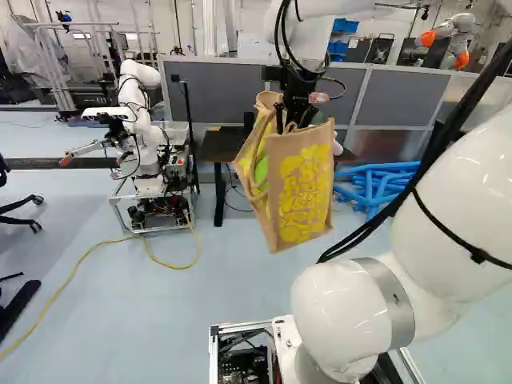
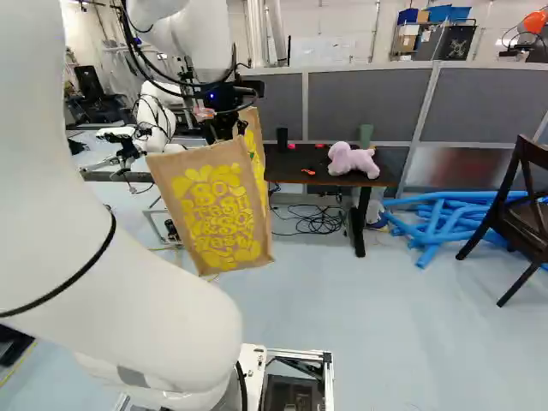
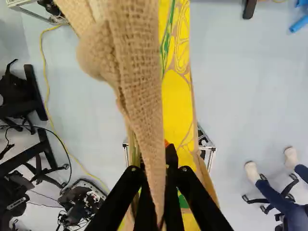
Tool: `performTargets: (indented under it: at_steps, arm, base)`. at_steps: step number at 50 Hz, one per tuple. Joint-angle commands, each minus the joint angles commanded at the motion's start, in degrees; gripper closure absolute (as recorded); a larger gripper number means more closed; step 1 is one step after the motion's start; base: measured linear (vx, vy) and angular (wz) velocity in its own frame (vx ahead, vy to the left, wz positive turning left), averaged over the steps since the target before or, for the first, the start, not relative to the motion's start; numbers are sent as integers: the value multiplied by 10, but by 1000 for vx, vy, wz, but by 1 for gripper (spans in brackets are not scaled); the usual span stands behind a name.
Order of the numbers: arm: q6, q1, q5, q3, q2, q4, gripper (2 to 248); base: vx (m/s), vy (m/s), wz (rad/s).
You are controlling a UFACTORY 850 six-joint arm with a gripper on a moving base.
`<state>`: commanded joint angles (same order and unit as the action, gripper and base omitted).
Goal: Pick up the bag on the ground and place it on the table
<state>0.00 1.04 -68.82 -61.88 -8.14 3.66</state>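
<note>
Burlap bag (image 1: 300,192), coarse-woven, hangs tilted above smooth floor (image 2: 411,325), strap (image 3: 142,86) pinched in the end effector (image 1: 297,110), nearer than the straight-edged tabletop (image 2: 291,161).

Toy (image 2: 352,161) on table (image 2: 282,168), partition (image 2: 364,98) behind

And we're in a robotics lab here, with another robot (image 1: 142,148) on its metal frame (image 1: 164,229) at the left of the left base view, racks (image 1: 60,56) upper left, and grey partition panels (image 2: 360,103) across the right base view's upper half.
</note>
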Motion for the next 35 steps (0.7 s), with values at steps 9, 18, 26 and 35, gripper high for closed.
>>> performTargets:
  at_steps: [9, 18, 26, 35]
  arm:
    - [0, 0, -17, -20, 2, 0, 229]
    - [0, -1, -28, -39, 3, 0, 229]
    - [0, -1, -31, -56, 4, 0, 229]
    - [0, -1, -39, -75, 6, 0, 229]
  base:
    - [0, 0, 0]
    - [0, 0, 0]
    - [0, 0, 0]
    - [0, 0, 0]
